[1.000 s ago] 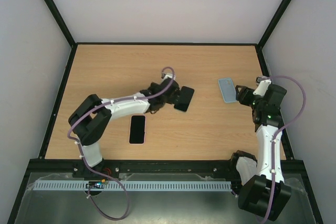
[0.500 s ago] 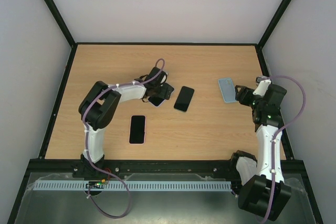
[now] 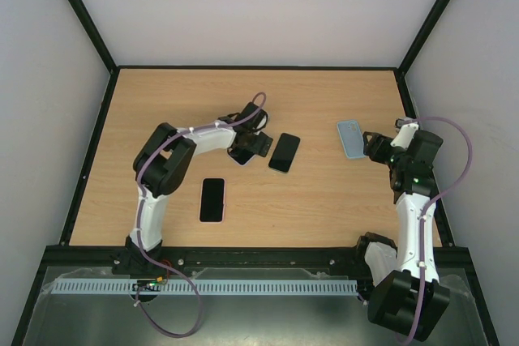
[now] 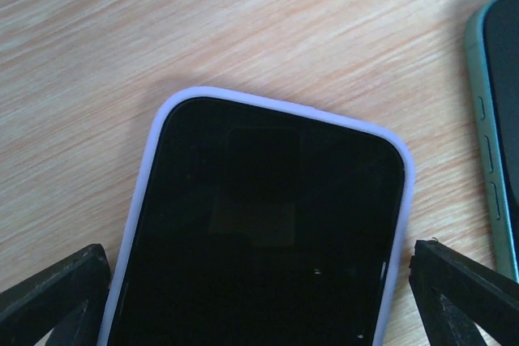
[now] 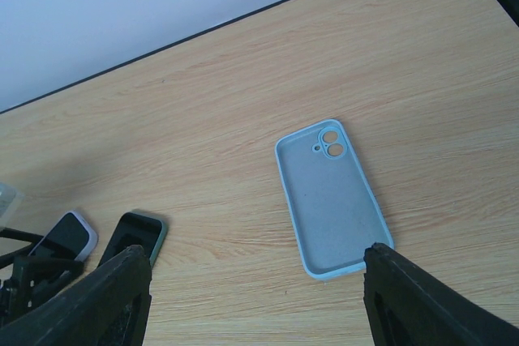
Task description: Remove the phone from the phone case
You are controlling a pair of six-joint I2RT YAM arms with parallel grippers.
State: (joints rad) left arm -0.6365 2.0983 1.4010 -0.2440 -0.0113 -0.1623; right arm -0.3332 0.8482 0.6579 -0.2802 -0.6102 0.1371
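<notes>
Bare wood lies open far and left on the table (image 3: 162,95); a green phone (image 3: 284,152) sits just right of the lilac-cased phone (image 4: 268,200). That phone lies flat between the wide-open jaws of the left gripper (image 4: 259,288). The right gripper (image 5: 255,293), jaws parted, hovers near a blue case (image 5: 331,196).

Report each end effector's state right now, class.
Left end effector: open, fingers either side of the lilac-cased phone.
Right end effector: open, holding nothing.
</notes>
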